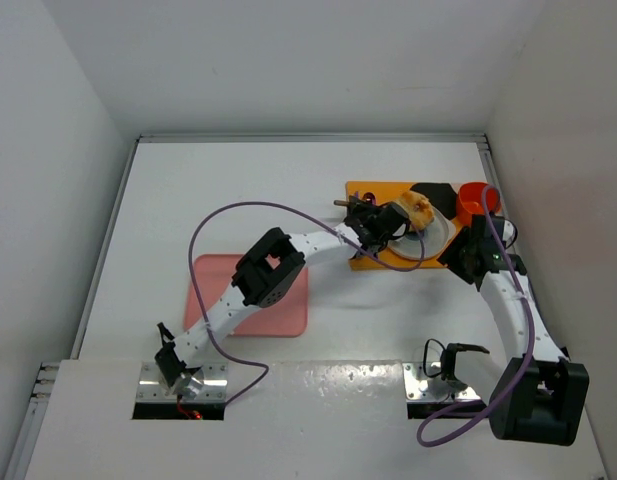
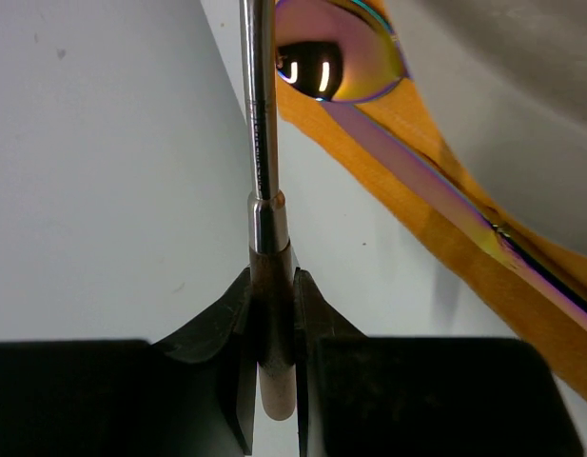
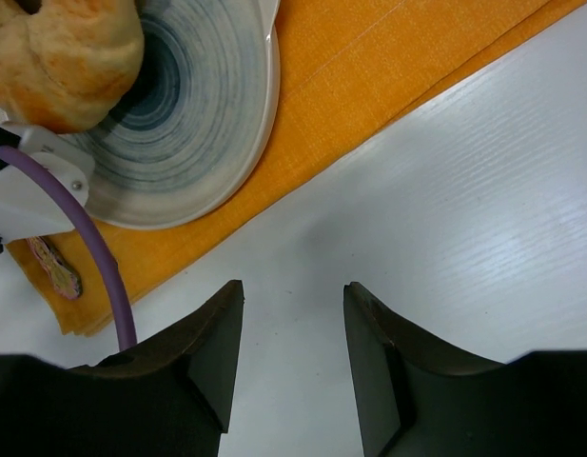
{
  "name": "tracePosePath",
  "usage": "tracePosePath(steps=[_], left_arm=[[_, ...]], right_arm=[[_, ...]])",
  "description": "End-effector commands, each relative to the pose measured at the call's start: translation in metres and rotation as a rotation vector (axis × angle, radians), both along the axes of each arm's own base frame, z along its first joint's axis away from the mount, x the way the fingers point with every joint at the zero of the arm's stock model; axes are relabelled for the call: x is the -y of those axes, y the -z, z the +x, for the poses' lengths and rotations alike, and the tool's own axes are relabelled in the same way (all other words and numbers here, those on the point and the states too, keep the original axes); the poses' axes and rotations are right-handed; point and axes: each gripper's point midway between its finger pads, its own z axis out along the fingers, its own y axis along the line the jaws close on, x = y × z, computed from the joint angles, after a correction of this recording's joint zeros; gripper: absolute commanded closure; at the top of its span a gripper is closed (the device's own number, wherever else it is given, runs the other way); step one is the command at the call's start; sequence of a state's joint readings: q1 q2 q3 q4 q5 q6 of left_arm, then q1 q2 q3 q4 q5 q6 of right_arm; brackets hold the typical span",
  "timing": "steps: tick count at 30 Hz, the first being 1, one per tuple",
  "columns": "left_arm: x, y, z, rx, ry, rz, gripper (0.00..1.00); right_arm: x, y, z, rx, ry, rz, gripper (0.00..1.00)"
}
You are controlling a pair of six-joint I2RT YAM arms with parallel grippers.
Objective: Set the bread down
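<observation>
Left claw (image 2: 272, 286) is clamping a metal utensil handle (image 2: 263, 143) | right claw (image 3: 293, 324) is hanging released and empty beside the plate (image 3: 217, 143) | bread (image 1: 418, 210) is sitting over the plate, contact unclear | I am aiming to lower gently, keeping the handle steady, toward the plate's middle.

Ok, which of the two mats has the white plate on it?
The orange mat, at the far side next to the red bowl, holds the white plate. The pink mat lies nearer, partly under the left arm.
</observation>
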State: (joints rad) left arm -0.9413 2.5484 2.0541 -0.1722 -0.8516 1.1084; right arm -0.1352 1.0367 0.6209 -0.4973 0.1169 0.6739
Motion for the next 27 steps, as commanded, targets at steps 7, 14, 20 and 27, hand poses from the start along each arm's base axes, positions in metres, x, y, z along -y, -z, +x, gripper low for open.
tracePosePath(steps=[7, 14, 20, 27], left_arm=[[0.01, -0.016, -0.013, -0.069, 0.045, -0.033, 1.0], [0.005, -0.001, -0.023, -0.203, 0.087, -0.018, 1.0], [0.014, -0.009, -0.036, -0.307, 0.166, -0.048, 1.0], [-0.003, -0.017, -0.022, -0.135, 0.088, 0.085, 1.0]], right_arm=[[-0.004, -0.012, 0.014, 0.057, -0.012, 0.027, 0.53], [-0.015, -0.005, 0.026, 0.035, -0.011, 0.099, 0.56], [-0.016, -0.015, 0.036, 0.066, -0.023, 0.095, 0.56], [-0.014, -0.013, 0.033, 0.06, -0.018, 0.081, 0.56]])
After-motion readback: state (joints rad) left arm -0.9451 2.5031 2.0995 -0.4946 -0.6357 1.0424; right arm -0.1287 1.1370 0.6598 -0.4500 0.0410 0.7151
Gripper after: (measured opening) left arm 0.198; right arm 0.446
